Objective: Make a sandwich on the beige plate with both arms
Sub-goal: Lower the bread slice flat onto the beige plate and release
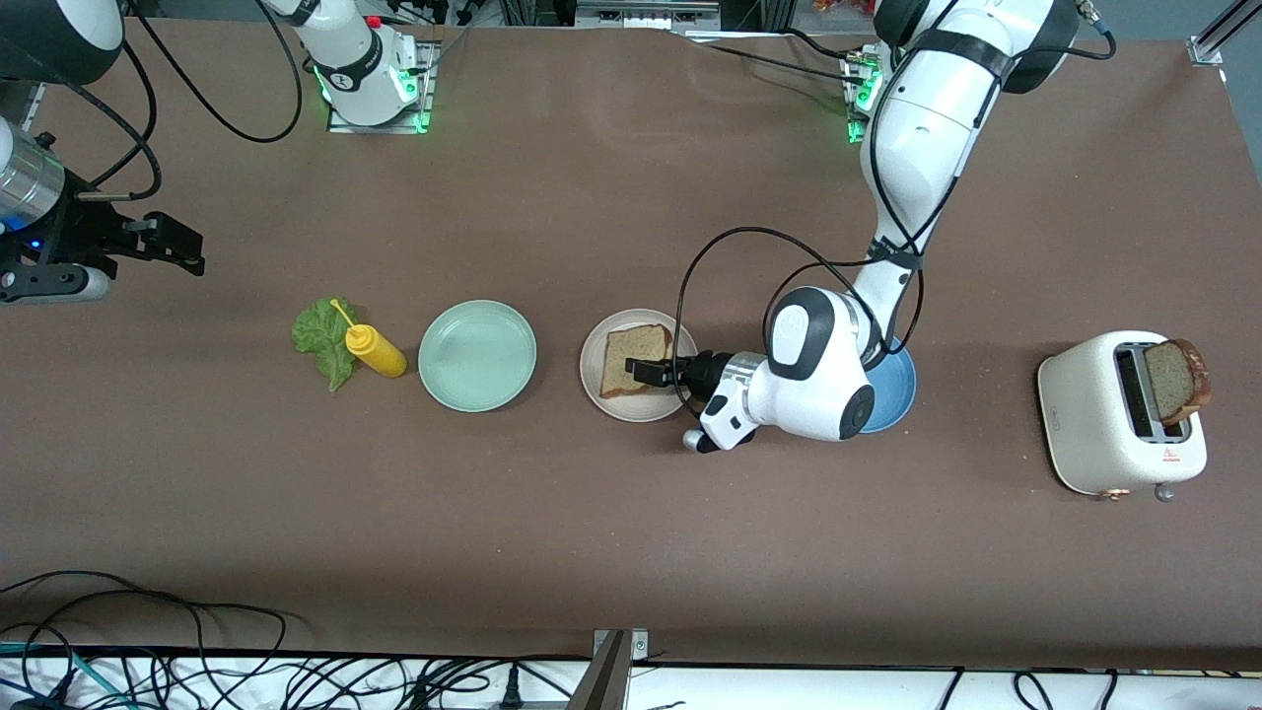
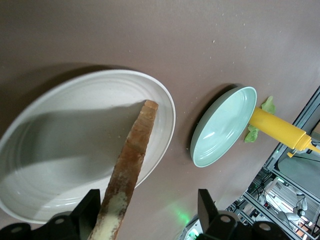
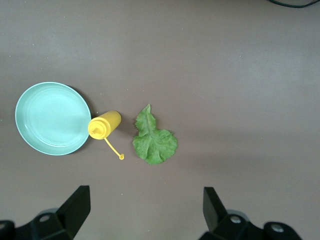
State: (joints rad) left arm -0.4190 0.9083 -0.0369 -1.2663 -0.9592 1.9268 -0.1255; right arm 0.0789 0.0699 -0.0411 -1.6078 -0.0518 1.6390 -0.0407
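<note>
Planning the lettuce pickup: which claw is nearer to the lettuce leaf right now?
Right. The right claw hangs open toward its own end of the table, high above the tabletop; the left claw is open around the bread slice on the beige plate.

A brown matte tabletop (image 1: 592,552) fills nearly the whole frame; along the bottom edge a white strip (image 1: 887,690) carries tangled black cables (image 1: 148,641); green lights (image 1: 419,123) glow at the upper edge.
</note>
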